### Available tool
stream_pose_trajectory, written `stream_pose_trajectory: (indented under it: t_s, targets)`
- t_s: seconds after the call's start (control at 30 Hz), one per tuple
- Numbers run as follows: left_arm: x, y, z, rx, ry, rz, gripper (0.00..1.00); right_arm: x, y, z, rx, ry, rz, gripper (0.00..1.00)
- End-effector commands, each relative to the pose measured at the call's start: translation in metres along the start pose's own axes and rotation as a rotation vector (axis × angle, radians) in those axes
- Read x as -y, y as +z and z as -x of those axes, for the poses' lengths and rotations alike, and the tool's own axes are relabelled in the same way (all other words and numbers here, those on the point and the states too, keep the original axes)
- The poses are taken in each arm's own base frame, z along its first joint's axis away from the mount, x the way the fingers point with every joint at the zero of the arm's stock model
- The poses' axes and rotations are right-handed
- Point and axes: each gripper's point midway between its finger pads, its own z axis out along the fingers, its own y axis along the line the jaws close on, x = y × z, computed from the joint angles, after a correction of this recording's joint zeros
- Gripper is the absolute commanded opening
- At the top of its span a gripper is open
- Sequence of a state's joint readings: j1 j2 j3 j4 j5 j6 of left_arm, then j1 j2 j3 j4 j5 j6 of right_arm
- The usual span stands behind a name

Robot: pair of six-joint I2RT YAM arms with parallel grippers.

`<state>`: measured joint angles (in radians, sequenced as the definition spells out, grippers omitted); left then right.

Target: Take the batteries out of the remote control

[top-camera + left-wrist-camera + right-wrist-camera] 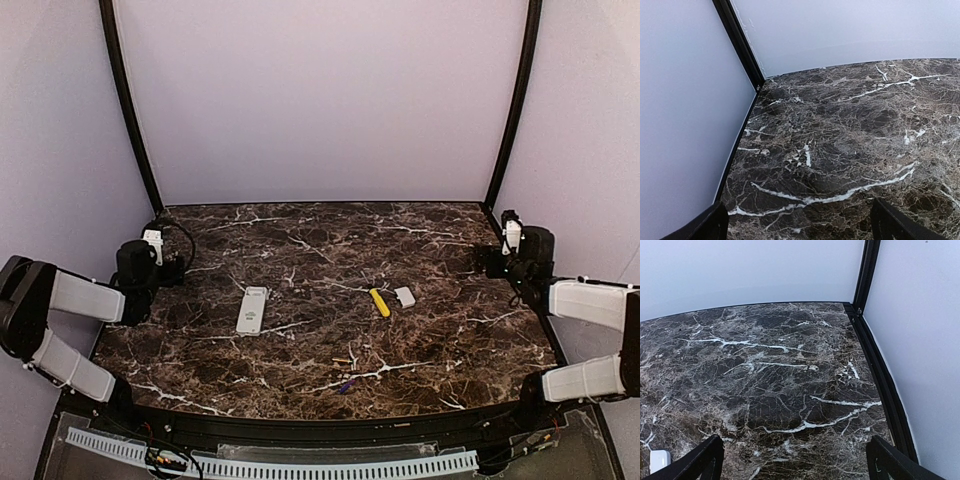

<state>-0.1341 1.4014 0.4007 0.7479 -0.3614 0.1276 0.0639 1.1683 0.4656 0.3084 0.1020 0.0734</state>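
Two batteries [345,384]; one remote [252,309], cover [405,296], implement [380,302]

Robot lab booth; dark marble-look table [420,250] boxed in by plain pale walls [320,100] and black frame posts [130,110]; left arm [85,297], right arm [590,303] bolted at near edge.

- Top cam: high over the near edge, looks down and forward on the whole worktop [300,240].
- Left wrist: low, close, facing far-left corner.
- Right wrist: same, far-right corner.
- Top view covers both corners.

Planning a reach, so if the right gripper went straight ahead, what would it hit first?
Likely bare tabletop ahead of the right gripper; the white cover lies left of that line.
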Motion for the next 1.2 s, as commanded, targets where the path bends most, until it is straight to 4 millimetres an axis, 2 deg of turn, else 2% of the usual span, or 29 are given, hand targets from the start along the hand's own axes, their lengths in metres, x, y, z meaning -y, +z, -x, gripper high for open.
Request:
stream_pose_trajectory:
  t_s: [0.0,0.23,0.27,0.33,0.43,0.47,0.5,0.63,0.83,1.0,1.07,1.17]
  targets:
    - [-0.002,0.003,0.010,0.078,-0.032,-0.019,1.00,-0.001,-0.010,0.015,0.156,-0.054,0.014,0.99]
    - [0.004,0.009,0.000,0.092,-0.039,-0.066,1.00,0.001,-0.021,0.010,0.256,-0.085,0.009,0.99]
    - [0.006,0.010,-0.008,0.080,-0.035,-0.072,1.00,0.000,-0.021,0.009,0.263,-0.087,0.013,0.99]
    - [0.005,0.008,-0.007,0.095,-0.045,-0.074,1.00,-0.001,-0.021,0.009,0.278,-0.092,0.020,0.99]
    - [0.005,0.005,-0.015,0.105,-0.053,-0.077,1.00,-0.003,-0.022,0.005,0.293,-0.100,0.032,0.99]
    - [0.003,0.003,-0.007,0.150,-0.060,-0.069,1.00,-0.004,-0.021,0.003,0.299,-0.106,0.034,0.99]
    - [0.003,0.002,-0.012,0.146,-0.058,-0.068,0.97,-0.004,-0.021,0.002,0.303,-0.111,0.036,0.99]
    - [0.004,0.002,-0.013,0.145,-0.056,-0.075,0.93,-0.006,-0.015,0.002,0.301,-0.133,0.042,0.99]
    - [-0.005,0.004,-0.015,0.129,-0.080,-0.017,0.94,-0.008,-0.004,0.008,0.307,-0.159,0.060,0.99]
    - [-0.006,0.004,-0.015,0.127,-0.084,-0.012,0.98,-0.006,0.006,0.013,0.313,-0.176,0.061,0.99]
    - [-0.006,0.004,-0.015,0.127,-0.083,-0.012,0.98,-0.010,0.011,0.010,0.307,-0.157,0.104,0.99]
    - [-0.006,0.004,-0.015,0.128,-0.084,-0.012,0.98,0.003,0.018,0.000,0.311,-0.129,0.082,0.99]
